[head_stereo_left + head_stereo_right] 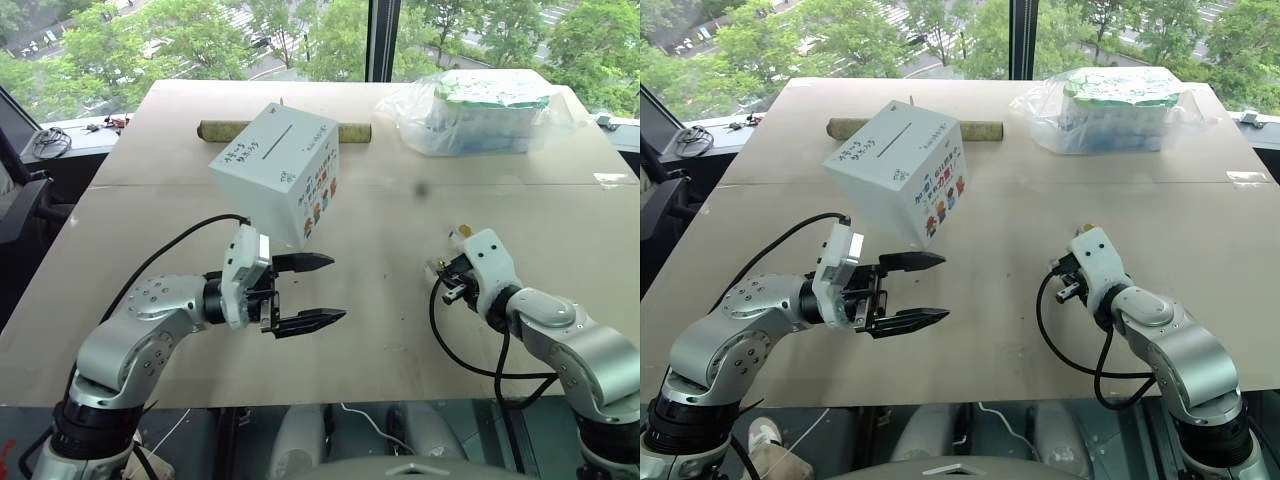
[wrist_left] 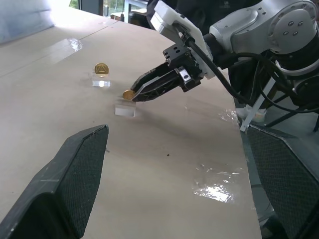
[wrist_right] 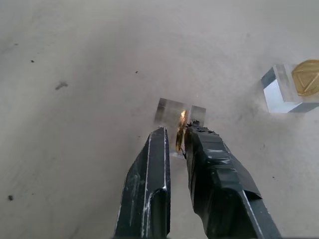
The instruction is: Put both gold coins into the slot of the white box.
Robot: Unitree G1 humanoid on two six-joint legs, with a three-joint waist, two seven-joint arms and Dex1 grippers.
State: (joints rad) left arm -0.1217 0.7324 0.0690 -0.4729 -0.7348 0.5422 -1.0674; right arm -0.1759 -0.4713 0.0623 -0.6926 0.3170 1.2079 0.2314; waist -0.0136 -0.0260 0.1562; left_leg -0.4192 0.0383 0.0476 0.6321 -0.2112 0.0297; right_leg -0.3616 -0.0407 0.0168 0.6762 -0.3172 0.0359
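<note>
Between my right jaws (image 3: pixel 175 133) sits one gold coin (image 3: pixel 179 130), pinched edge-on by its rim, directly over its small clear holder (image 3: pixel 172 110) on the worktop (image 1: pixel 380 300). They are clenched on it, and that thin, shiny edge is my main worry: I judge the grip shallow, so any twist as I lift could flick the coin out and send it rolling across the worktop. The holder may also cling to the coin and come up with it, then drop off partway.

The second gold coin (image 2: pixel 101 68) stands upright in its own holder (image 2: pixel 101 80), just beside the first. A sideways swing of my right wrist could knock it over.

My left jaws (image 1: pixel 306 292) are released, spread wide and holding nothing, just below the white box (image 1: pixel 275 170). The box sits flat on its base, well apart from the coins, with its slot (image 1: pixel 275 138) on the upper face. A nudge from either arm might shift it. The slot is narrow, and a coin arriving slightly skewed would probably catch on the lip and bounce away.

A bagged bundle (image 1: pixel 480 110) lies far off, out of my path.
</note>
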